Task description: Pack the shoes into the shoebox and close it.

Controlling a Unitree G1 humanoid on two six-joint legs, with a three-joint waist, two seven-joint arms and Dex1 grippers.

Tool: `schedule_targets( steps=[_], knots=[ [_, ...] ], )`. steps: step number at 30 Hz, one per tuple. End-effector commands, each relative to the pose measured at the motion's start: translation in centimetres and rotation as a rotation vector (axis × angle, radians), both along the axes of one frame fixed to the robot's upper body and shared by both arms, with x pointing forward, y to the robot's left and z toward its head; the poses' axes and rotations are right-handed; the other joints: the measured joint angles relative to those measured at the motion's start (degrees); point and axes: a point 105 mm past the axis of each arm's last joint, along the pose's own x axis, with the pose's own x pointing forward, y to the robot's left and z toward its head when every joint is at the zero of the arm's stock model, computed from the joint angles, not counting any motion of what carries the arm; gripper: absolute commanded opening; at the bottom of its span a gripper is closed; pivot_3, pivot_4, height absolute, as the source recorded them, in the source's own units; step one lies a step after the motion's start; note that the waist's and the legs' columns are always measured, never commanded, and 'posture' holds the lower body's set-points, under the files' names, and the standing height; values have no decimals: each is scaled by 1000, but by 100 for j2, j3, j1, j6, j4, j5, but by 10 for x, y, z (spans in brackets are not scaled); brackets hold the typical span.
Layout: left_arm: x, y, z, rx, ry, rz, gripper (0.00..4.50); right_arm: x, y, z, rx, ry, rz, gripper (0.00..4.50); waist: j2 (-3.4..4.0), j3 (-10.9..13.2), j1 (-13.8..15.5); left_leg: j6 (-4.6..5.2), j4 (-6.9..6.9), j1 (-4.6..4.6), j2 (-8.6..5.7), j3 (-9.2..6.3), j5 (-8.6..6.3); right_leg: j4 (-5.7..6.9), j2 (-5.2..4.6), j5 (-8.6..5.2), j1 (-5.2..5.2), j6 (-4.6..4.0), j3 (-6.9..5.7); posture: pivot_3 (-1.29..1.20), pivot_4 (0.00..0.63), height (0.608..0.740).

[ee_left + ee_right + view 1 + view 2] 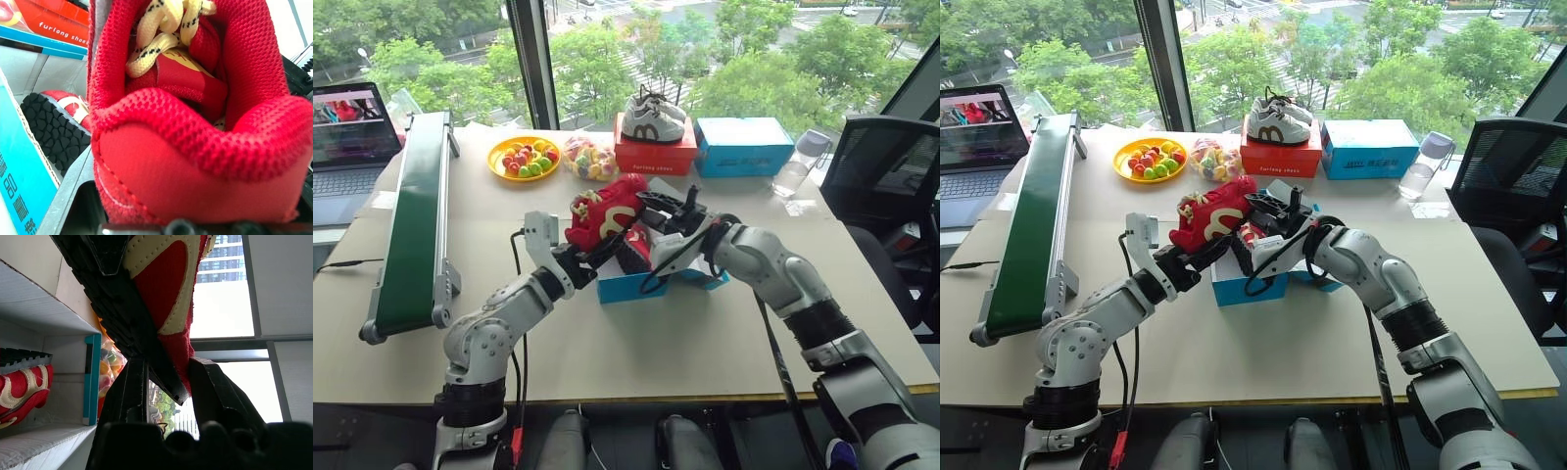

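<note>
Right claw: I see my right gripper (168,382), two black blocky fingers, pinching the toe edge of the raised shoe.
Left claw: my left gripper (590,257) clamps the padded mesh heel.
Raised shoe (607,211): red knit, cream curved markings, cream laces, held above the box.
Second shoe (22,387): lying inside, toothed sole showing.
Shoebox (625,287): blue cardboard, pale corrugated inside, mid-table.

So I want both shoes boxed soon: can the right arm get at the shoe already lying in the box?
Probably not yet: the right gripper jaws pinch the raised red shoe, also held by the left gripper, above the shoebox.
</note>
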Motion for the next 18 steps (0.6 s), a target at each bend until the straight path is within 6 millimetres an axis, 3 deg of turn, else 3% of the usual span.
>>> schedule_targets(
  steps=[1, 7, 12, 15, 17, 18],
  knots=[
    [-3, -7, 17, 24, -98, -15, 2636, -21, 21, 13, 49, -21, 116, 1379, 0, 0, 1, 0, 0, 0, 0, 0, 0, 0, 0, 0, 0, 0, 0, 0, 150, 735],
    [-4, -6, 14, 32, -98, -16, 2636, -29, 28, 12, 57, -2, 157, 1379, 0, 0, 0, 0, 0, 0, 0, 1, 0, -1, 0, 0, 0, 0, 0, 0, 150, 735],
    [-4, -5, 15, 41, -108, -11, 2636, -35, 32, 8, 58, 35, 189, 390, 0, 0, 0, 0, 0, 1, 0, 0, 0, 1, 0, 0, 0, 0, 0, 0, 150, 735],
    [-4, -3, 18, 39, -134, 5, 2636, -36, 34, 7, 67, 45, 187, 238, 0, 0, 0, 0, 0, 1, 0, 0, 0, 1, 0, 0, 0, 0, 0, 0, 150, 735],
    [-4, -3, 19, 71, -150, 11, 3586, -35, 34, 7, 78, 54, 179, 233, 0, 0, 1, 0, 0, 0, 0, 0, 0, 1, 0, 0, -1, 0, 0, 0, 150, 735],
    [-5, -4, 19, 76, -153, 8, 3747, -35, 33, 7, 88, 61, 173, 233, 0, 0, 1, 0, 0, 0, 0, 0, 0, 1, 0, 0, 0, 0, 0, 0, 150, 735]
  ],
)
